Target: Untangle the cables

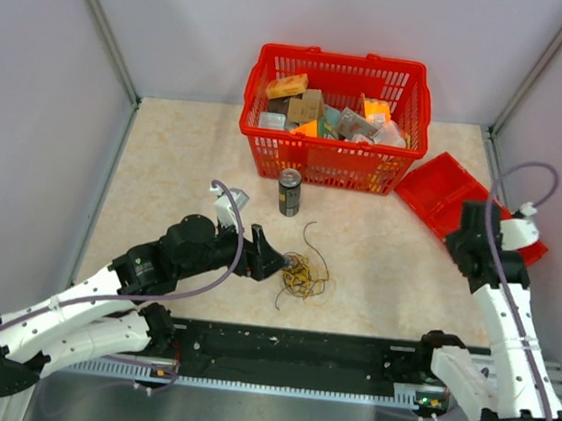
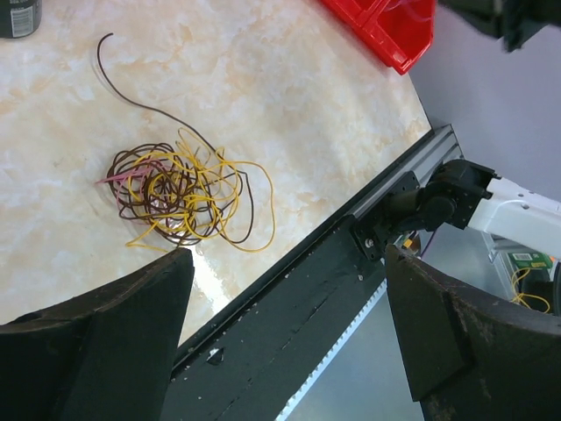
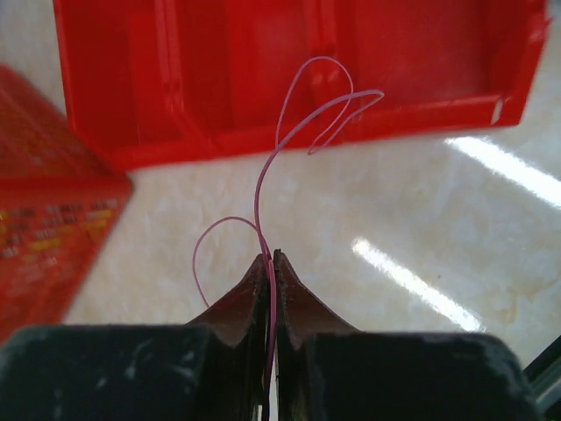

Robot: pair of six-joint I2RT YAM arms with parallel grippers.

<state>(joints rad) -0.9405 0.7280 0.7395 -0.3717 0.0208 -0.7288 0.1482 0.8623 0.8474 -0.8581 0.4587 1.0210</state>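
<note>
Nearest, the left gripper hangs wide open, well above the table, likely poised to pluck a strand. Across the table the right gripper sits by the red tray, probably the drop-off for freed strands. Tangled cables lie just beside the left gripper; 1 pink wire is pinched in the right's closed jaws.

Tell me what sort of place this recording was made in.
Probably a robot test cell in a lab: a marble-patterned table boxed in by plain pale panels, two arms bolted to a black rail, and staged props such as a red basket and tangled cables.
</note>
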